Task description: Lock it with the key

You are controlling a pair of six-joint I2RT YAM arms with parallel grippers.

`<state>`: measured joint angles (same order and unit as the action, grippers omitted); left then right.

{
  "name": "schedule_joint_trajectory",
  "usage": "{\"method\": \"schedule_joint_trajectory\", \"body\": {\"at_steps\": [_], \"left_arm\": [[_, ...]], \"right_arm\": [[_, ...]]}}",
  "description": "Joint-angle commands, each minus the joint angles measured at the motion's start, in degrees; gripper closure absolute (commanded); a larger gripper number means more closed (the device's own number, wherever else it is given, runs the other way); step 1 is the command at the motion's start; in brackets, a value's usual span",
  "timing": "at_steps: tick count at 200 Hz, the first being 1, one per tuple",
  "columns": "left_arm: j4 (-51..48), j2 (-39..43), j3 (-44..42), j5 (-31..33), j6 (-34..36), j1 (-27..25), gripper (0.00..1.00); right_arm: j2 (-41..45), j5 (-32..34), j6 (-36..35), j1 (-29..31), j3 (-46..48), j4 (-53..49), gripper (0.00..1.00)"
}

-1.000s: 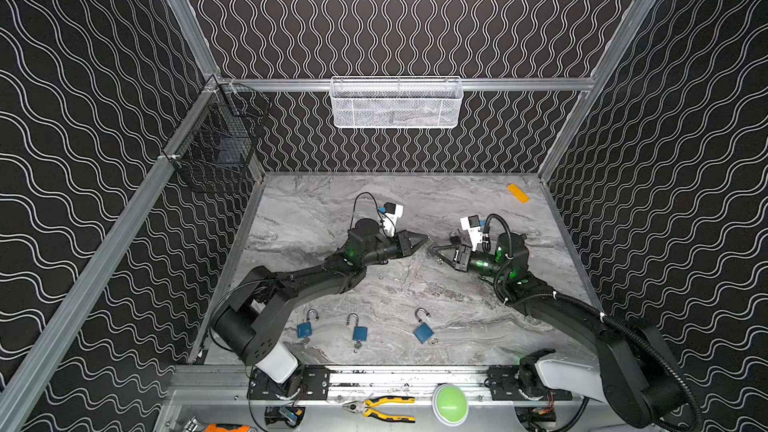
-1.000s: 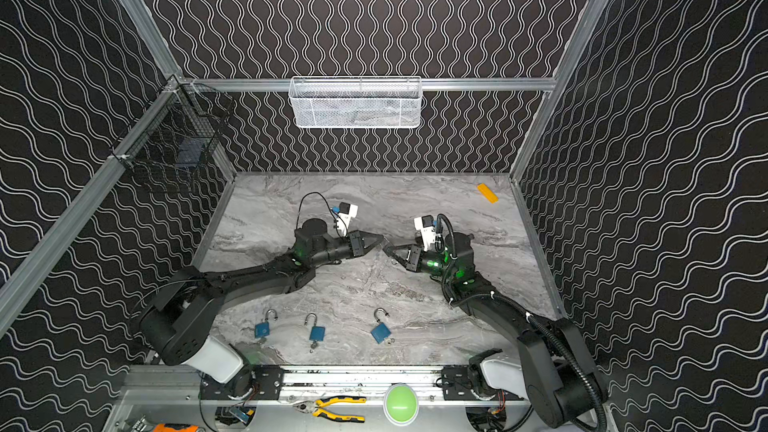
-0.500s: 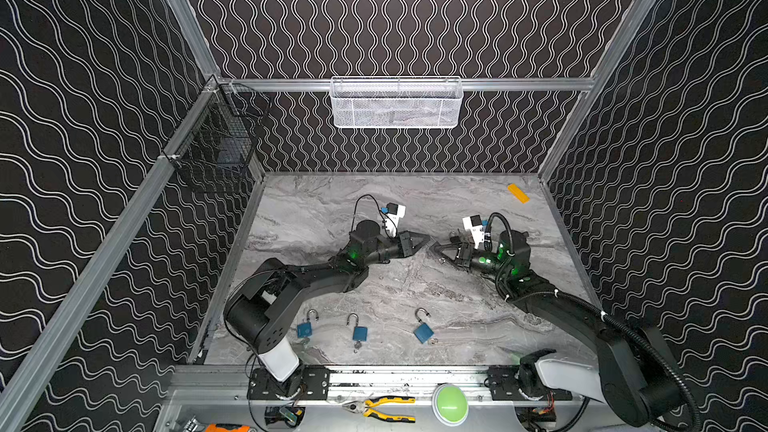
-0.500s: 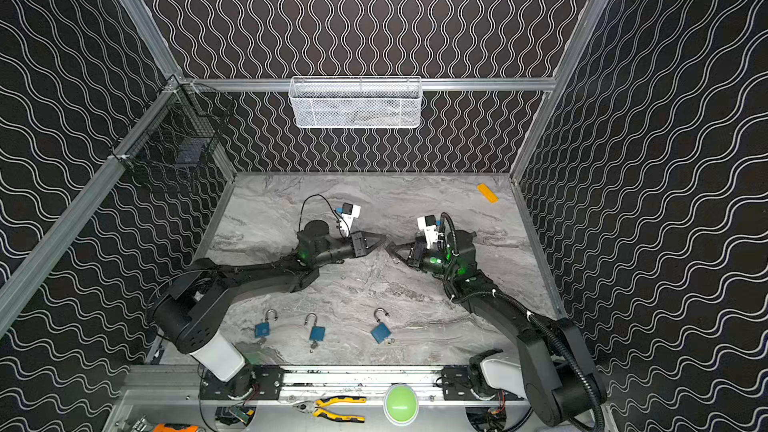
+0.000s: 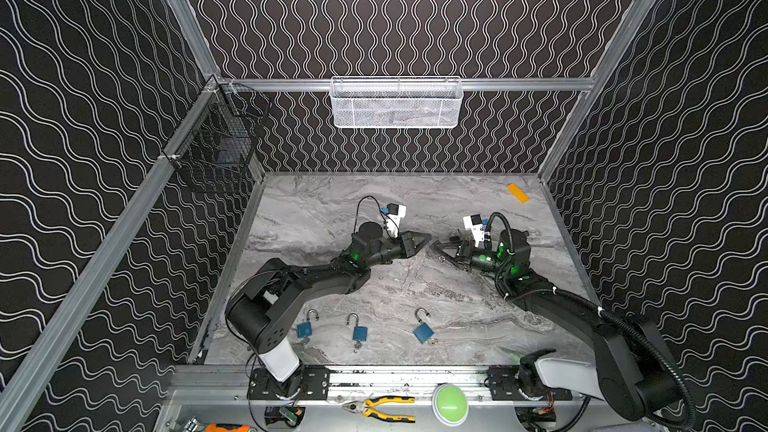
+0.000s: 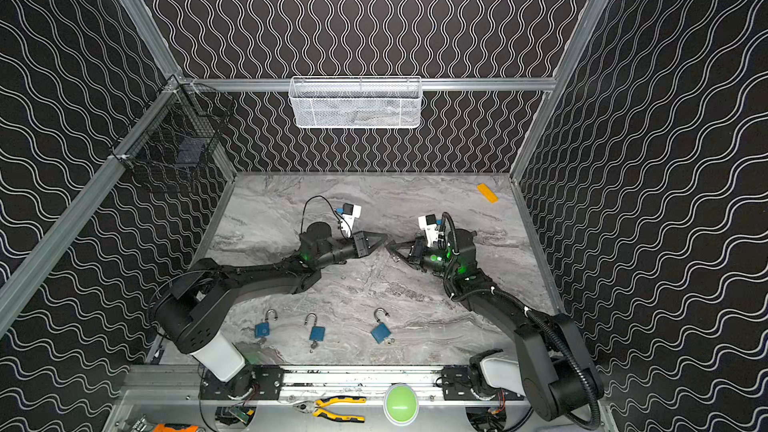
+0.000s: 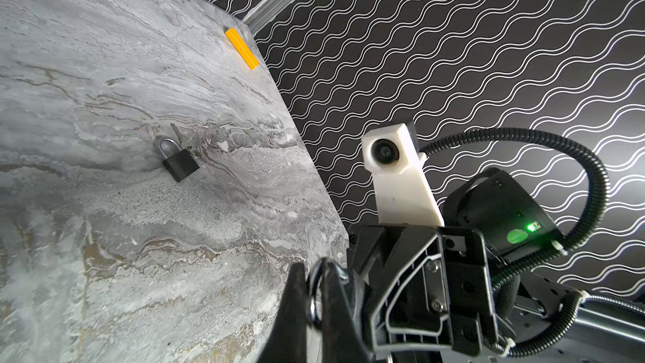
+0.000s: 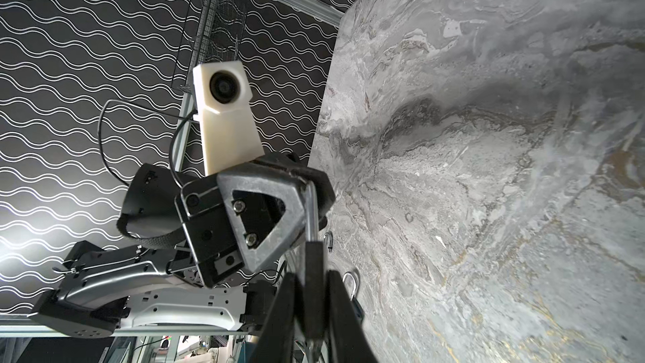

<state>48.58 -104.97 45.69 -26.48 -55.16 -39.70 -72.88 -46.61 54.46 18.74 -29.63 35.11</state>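
At mid-desk (image 5: 328, 218) in both top views, the left claw (image 5: 427, 236) and the right claw (image 5: 435, 245) are meeting tip to tip, though what is sitting between them is too small to tell here. Three blue padlocks (image 5: 359, 332) are lying in a row near the front edge with shackles raised. An orange block (image 5: 518, 193) is sitting in the far right corner.

In the left wrist view, the left claw is clenching on a silver shackle (image 7: 315, 295), its loop pinched between the fingers (image 7: 295, 309). Well beyond it a black padlock (image 7: 180, 165) is lying flat on the desk, its own shackle looking closed, with a key (image 7: 175, 133) just beside that shackle.

In the right wrist view, the right claw is grasping the held padlock (image 8: 314, 295) edge-on by its dark body. The silver shackle is running straight up from it into the left claw's tip.
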Motion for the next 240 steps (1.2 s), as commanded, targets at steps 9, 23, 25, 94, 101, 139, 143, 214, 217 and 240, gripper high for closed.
{"method": "schedule_joint_trajectory", "body": {"at_steps": [9, 23, 25, 94, 101, 139, 143, 214, 217, 240], "left_arm": [[-6.32, -0.53, -0.13, -4.53, 1.77, -1.47, 1.00], [-5.61, -0.68, -0.25, -5.12, 1.33, -1.79, 1.00], [-5.51, -0.68, -0.32, -5.22, 1.27, -1.83, 1.00], [-5.45, -0.05, -0.89, -6.50, 0.76, -2.30, 1.00], [-4.89, -0.25, -0.88, -6.88, 0.25, -2.34, 1.00], [-4.78, -0.53, -0.34, -7.98, -1.01, -2.83, 1.00], [-4.97, -0.50, -0.21, -8.14, -1.14, -2.96, 1.00], [-12.43, -0.31, 3.08, -9.25, -0.75, -4.32, 1.00], [-12.56, -0.25, 3.12, -9.29, -0.77, -4.33, 1.00], [-13.16, -0.41, 3.71, -9.83, -0.67, -4.42, 1.00]], "right_arm": [[-1.54, -1.53, -0.09, -0.48, -1.50, 11.79, 1.00], [-2.97, -2.50, 0.80, -1.30, -1.86, 14.06, 1.00], [-3.21, -2.51, 0.91, -1.42, -1.91, 14.25, 1.00], [-8.04, -4.96, 2.67, -4.12, -5.56, 17.71, 1.00], [-8.34, -4.98, 2.55, -4.11, -5.78, 17.75, 1.00], [-9.84, -5.43, 1.80, -4.49, -6.83, 17.19, 1.00], [-9.95, -5.31, 1.77, -4.46, -6.85, 17.33, 1.00], [-10.17, -3.31, 1.27, -5.02, -7.02, 16.87, 1.00], [-10.14, -3.33, 1.20, -5.11, -7.02, 16.76, 1.00], [-9.79, -3.30, 0.26, -5.36, -6.89, 15.45, 1.00]]}}
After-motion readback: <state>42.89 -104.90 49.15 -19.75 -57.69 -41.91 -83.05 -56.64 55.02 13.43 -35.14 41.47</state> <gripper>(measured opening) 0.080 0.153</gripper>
